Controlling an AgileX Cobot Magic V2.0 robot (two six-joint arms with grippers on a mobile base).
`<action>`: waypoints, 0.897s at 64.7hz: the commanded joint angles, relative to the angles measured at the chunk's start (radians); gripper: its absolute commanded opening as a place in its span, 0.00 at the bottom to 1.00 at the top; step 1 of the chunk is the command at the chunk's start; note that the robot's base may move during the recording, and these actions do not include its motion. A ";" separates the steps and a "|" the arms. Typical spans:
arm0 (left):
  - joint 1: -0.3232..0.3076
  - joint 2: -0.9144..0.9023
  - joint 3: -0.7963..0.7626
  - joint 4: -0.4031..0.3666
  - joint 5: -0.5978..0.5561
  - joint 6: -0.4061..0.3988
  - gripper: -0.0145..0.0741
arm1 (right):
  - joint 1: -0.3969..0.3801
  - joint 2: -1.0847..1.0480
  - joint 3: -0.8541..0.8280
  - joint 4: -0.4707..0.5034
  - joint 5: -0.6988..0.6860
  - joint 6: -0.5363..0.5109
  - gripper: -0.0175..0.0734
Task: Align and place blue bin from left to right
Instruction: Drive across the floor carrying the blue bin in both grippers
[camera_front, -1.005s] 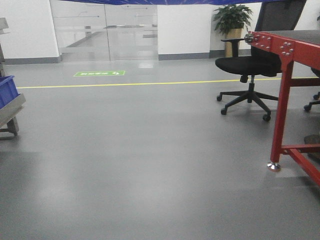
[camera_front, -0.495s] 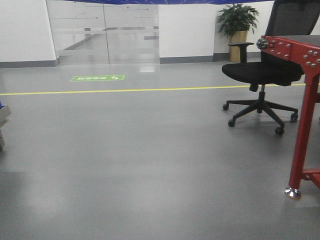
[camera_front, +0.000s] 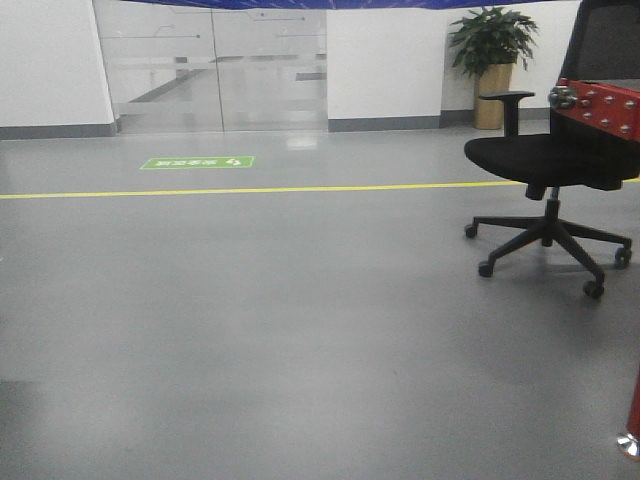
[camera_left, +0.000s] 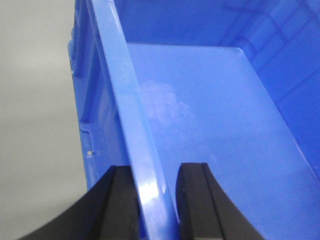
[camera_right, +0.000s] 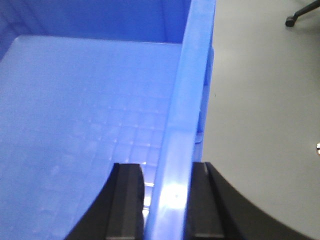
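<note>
Holding the blue bin (camera_left: 200, 125) by two opposite walls, the robot faces a wide stretch of grey floor (camera_front: 250, 330). The left gripper (camera_left: 156, 200) has its black fingers pinched narrowly on the bin's left rim, one inside the wall and one outside. The right gripper (camera_right: 165, 200) clamps the right rim the same way. So the bin hangs between the arms, open side up and empty. Bare floor shows beyond each wall, but how high the bin sits I cannot tell.

Ahead there is a black office chair (camera_front: 548, 170), the corner of a red table (camera_front: 600, 105) and a yellow line (camera_front: 250, 189) across the floor. No shelf or row of bins is in sight, so I judge this to be the carrying stretch, with the setting-down yet to come.

To do it well, both grips should stay equally tight and the arms level, since a thin rim can slip or twist if one side sags. The base should swing wide of the chair legs and table leg. The bin should be squared to its neighbours before the fingers let go.
</note>
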 joint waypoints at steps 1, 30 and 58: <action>-0.007 -0.019 -0.016 -0.020 -0.076 0.023 0.04 | 0.003 -0.026 -0.011 0.028 -0.097 -0.022 0.02; -0.007 -0.019 -0.016 -0.020 -0.076 0.023 0.04 | 0.003 -0.026 -0.011 0.028 -0.097 -0.022 0.02; -0.007 -0.019 -0.016 -0.020 -0.076 0.023 0.04 | 0.003 -0.026 -0.011 0.028 -0.097 -0.022 0.02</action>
